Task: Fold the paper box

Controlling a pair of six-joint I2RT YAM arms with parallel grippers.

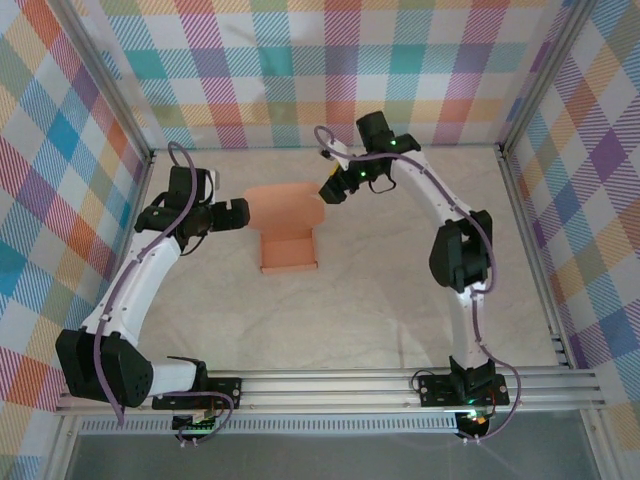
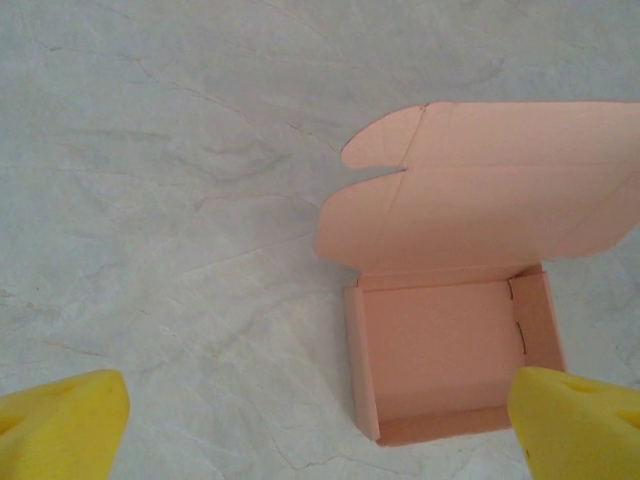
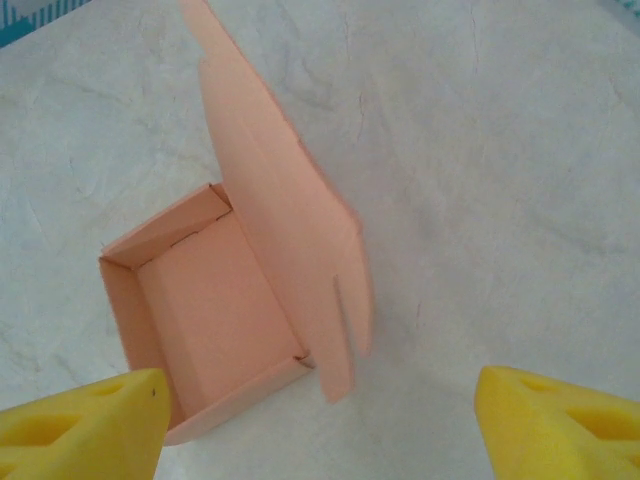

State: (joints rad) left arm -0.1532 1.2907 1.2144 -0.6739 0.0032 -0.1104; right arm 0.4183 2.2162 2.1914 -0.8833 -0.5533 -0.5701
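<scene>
I see the paper box [image 1: 288, 240] sitting on the pale marbled table [image 1: 400, 320], between my two arms and toward the far side. Its tray is formed, with the walls standing. The lid panel and its side flaps are raised open along the tray's far edge. My left gripper [image 1: 236, 212] sits just beside the lid's left side, its yellow fingers [image 2: 60, 425] spread wide and gripping nothing. My right gripper [image 1: 331, 187] is near the lid's right corner, its fingers likewise apart and empty.
</scene>
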